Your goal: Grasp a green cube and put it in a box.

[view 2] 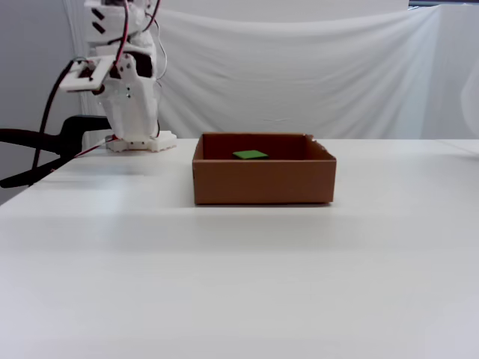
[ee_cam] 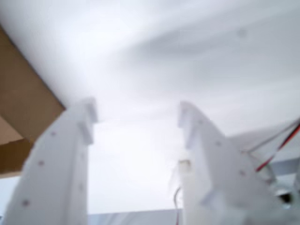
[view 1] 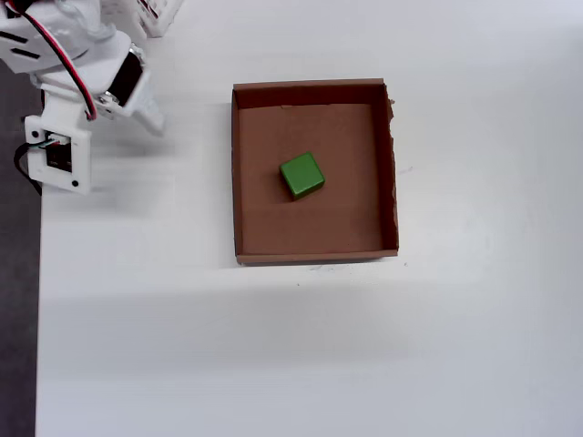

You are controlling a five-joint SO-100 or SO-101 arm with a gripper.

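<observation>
Wrist view: claw (ee_cam: 136, 117) spread, two white fingers apart with nothing between them, only blurred white tabletop (ee_cam: 187, 56) beyond; a brown corner of the box (ee_cam: 23, 108) at left edge. Overhead view: green cube (view 1: 301, 176) lying on the box (view 1: 239, 182) floor, near the middle, clear of all four walls; arm (view 1: 82, 82) folded at upper left, well apart from the box. Fixed view: cube's top face (view 2: 250, 155) just showing above the box (view 2: 262, 183) front wall; arm (view 2: 123, 90) upright beside its base, off the box. Judgement: the placing looks done; the step in hand is retreat. Done well, it calls for the fingers held apart, the arm clear of the ragged cardboard rim, and no sweep across the box.
</observation>
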